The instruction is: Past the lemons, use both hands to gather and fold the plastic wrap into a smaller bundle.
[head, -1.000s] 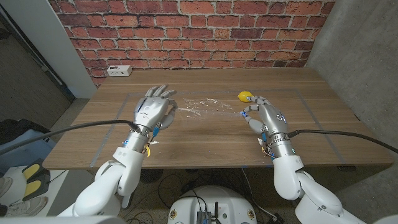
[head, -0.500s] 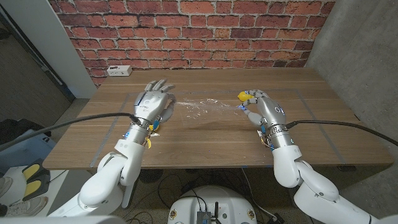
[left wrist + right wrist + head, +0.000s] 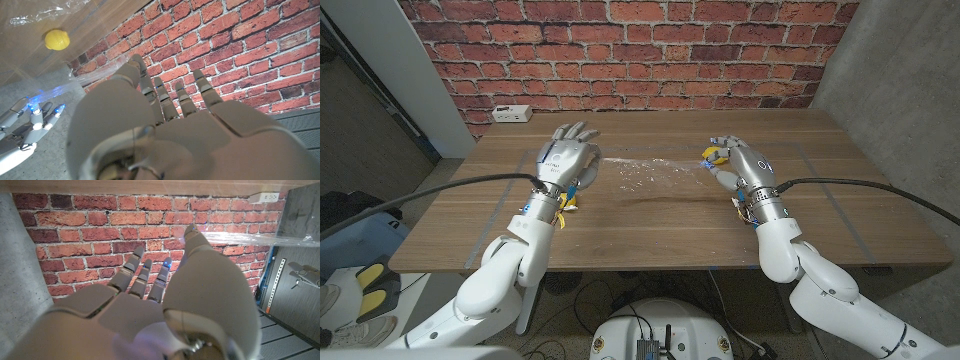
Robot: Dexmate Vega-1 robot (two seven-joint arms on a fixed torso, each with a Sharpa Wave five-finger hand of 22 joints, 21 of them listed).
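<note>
I've got my left hand (image 3: 566, 157) fingers-spread at one end of the clear, crinkled plastic wrap (image 3: 645, 171) stretched in the air above the wooden table (image 3: 660, 215), my right hand (image 3: 737, 163) loosely curled well clear of the small yellow lemon (image 3: 715, 154), holding the other end — gathering not yet begun.

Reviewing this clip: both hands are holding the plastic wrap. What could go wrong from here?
The right hand is well above the table, clear of the lemon, but if lowered its sweep inward may knock the lemon into the plastic wrap or send it rolling. The wrap is thin and clear, stretched in the air above the table; the left hand at its edge might slide off it rather than gather it.
</note>
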